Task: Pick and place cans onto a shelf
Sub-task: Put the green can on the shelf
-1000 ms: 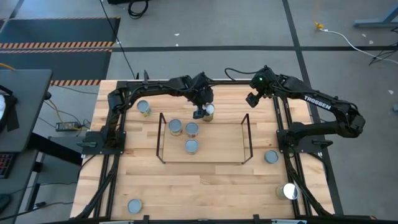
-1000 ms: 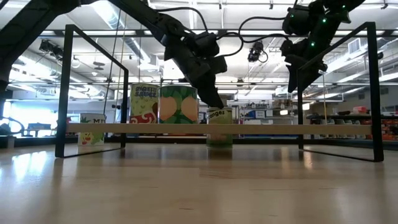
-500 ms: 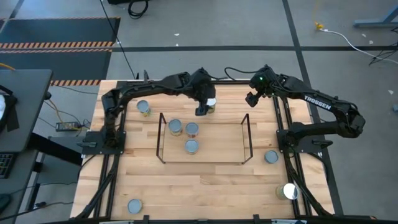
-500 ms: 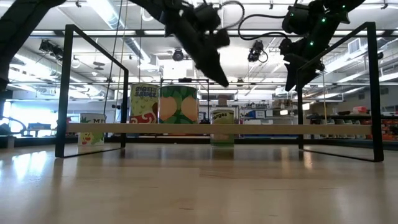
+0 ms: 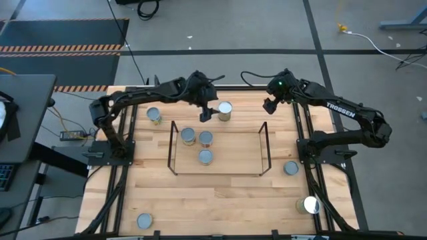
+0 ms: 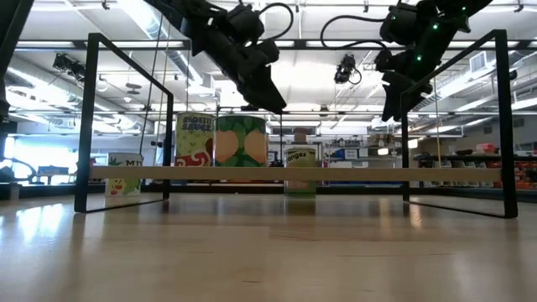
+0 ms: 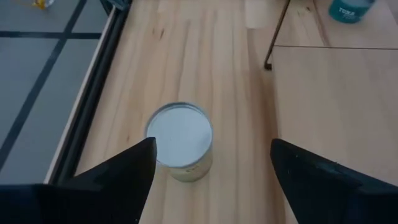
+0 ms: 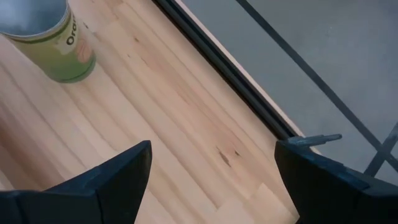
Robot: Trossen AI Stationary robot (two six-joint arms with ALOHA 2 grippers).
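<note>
The shelf [image 5: 219,174] is a low rack of thin dark rods at mid-table, with three cans [image 5: 205,157] standing inside its outline at the left. One more can [image 5: 225,111] [image 7: 180,140] stands upright on its base on the wood just beyond the shelf's far side. My left gripper [image 5: 205,113] [image 7: 212,149] hangs open above and to the left of this can, clear of it. My right gripper [image 5: 270,105] [image 8: 212,149] waits open near the far right, above bare wood, with the same green-labelled can [image 8: 50,37] in its wrist view.
Loose cans stand at the far left [image 5: 154,115], near left [image 5: 143,221], right [image 5: 291,168] and near right [image 5: 310,205]. The black table frame [image 5: 167,87] runs along the far edge just behind both grippers. In the low view, the shelf's upright end frames [image 6: 88,126] flank the cans.
My left gripper stood low with its fingers around the top of the can beyond the shelf. It has since risen and drawn back toward the table's left, clear of the can. The can stays upright on the wood.
</note>
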